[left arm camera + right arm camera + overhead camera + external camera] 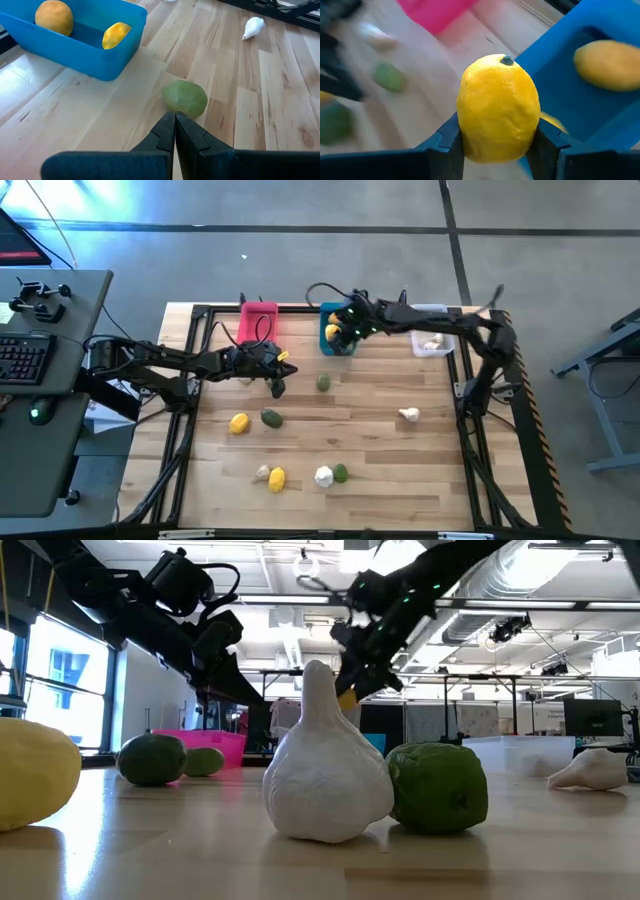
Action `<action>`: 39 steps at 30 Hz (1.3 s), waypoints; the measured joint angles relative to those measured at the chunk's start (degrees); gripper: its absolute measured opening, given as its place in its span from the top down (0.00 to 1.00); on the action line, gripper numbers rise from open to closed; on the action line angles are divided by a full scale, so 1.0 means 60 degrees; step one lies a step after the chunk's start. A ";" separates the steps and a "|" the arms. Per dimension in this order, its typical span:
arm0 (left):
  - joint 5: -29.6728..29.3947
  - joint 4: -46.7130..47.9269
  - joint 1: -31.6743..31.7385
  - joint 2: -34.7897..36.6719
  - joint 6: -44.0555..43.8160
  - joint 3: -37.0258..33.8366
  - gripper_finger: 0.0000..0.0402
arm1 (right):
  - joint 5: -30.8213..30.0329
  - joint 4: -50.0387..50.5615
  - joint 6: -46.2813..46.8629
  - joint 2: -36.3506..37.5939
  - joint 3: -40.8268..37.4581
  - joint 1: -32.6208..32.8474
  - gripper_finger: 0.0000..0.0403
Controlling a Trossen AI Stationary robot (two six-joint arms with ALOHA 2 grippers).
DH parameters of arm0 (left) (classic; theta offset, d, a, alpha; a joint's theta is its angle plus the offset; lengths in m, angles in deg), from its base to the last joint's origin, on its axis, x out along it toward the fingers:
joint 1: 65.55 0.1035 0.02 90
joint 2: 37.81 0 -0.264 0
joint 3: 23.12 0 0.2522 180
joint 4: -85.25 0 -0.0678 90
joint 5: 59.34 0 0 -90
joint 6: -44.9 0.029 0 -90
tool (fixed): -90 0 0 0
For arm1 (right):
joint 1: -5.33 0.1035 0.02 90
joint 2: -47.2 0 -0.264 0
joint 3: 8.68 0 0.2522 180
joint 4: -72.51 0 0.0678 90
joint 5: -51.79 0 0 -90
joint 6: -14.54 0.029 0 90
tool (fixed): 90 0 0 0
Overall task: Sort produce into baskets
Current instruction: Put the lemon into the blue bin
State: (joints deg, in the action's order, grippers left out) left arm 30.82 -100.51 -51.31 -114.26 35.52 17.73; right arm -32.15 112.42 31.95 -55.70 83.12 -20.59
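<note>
The right tool (497,142) holds a yellow lemon (498,107) by its round middle, one finger on each side; it hangs over the near edge of the blue basket (331,328), where two more yellow fruits already lie. The lemon looks like a light, hard toy with a smooth skin, so I think it could slip or roll; the fat middle seems the best place to pinch it. The left tool (175,131) is squeezed shut and holds nothing; it points down at a green fruit (184,98) just in front of its tips.

The pink basket (258,320) sits beside the blue one, and the pale basket (432,343) is further along the same side. More produce is spread well apart on the bench (380,450): a white garlic (327,772) touching a green one, other yellow ones, other green ones. The bench is flat, pale wood planks, so round things may roll. Behind it is a big bright room with desks and screens.
</note>
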 joint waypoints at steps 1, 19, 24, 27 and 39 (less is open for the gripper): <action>0.0000 0.0000 0.0000 0.0000 0.0004 0.0000 1.00 | -0.0010 0.0499 -0.0496 -0.0330 0.0485 -0.0136 0.66; 0.0004 0.0012 -0.0004 -0.0004 -0.0084 0.0000 1.00 | -0.0927 0.5166 -0.6157 -0.3664 0.4935 -0.1324 0.65; 0.0004 0.0023 -0.0007 -0.0004 -0.0084 0.0000 1.00 | -0.0895 0.5169 -0.6071 -0.3678 0.4791 -0.1324 0.61; 0.0004 0.0036 -0.0007 -0.0004 -0.0084 0.0000 1.00 | -0.0891 0.5054 -0.6033 -0.3675 0.4791 -0.1328 0.61; 0.0004 0.0066 -0.0007 -0.0004 -0.0080 0.0000 1.00 | -0.0770 0.4740 -0.5522 -0.4112 0.4783 -0.1324 0.56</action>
State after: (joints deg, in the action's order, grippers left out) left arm 30.85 -100.12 -51.35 -114.28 35.04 17.73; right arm -36.78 140.85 -1.19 -80.37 111.82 -28.54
